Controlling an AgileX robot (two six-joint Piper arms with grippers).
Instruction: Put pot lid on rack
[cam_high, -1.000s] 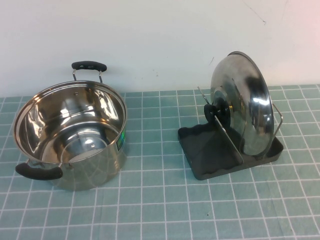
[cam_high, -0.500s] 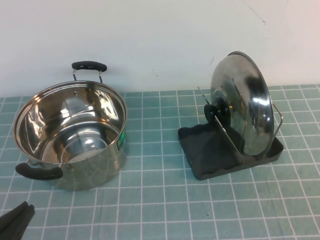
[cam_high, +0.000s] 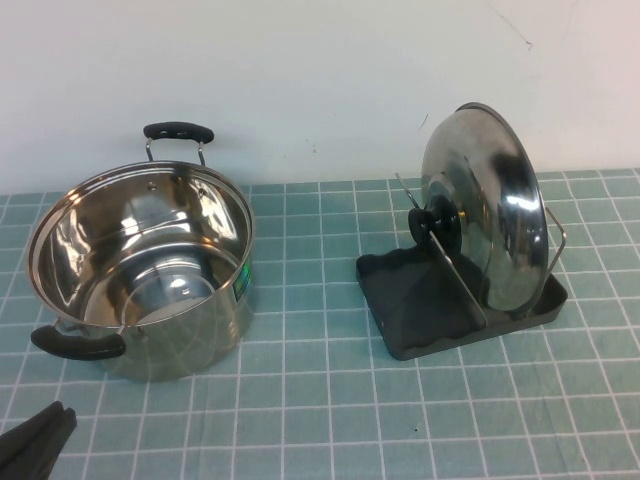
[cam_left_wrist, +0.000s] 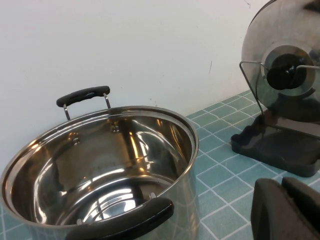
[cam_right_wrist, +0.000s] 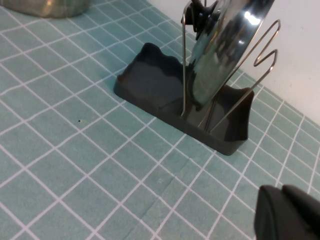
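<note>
The shiny steel pot lid (cam_high: 490, 215) stands on edge in the black rack (cam_high: 420, 300), leaning between its silver wire supports, black knob facing the pot. It also shows in the left wrist view (cam_left_wrist: 287, 65) and the right wrist view (cam_right_wrist: 225, 45). My left gripper (cam_high: 40, 437) is shut and empty at the table's near left corner, in front of the pot; its closed tips show in its own view (cam_left_wrist: 282, 187). My right gripper (cam_right_wrist: 281, 192) is shut and empty, near the rack (cam_right_wrist: 150, 80), apart from it, and out of the high view.
The deep steel pot (cam_high: 140, 265) with two black handles stands open on the left of the green gridded mat, also in the left wrist view (cam_left_wrist: 100, 165). A white wall runs behind the table. Bare mat lies between pot and rack.
My left gripper's tip has come into the high view's bottom left corner and shifted slightly. The lid, rack and pot have not moved.
</note>
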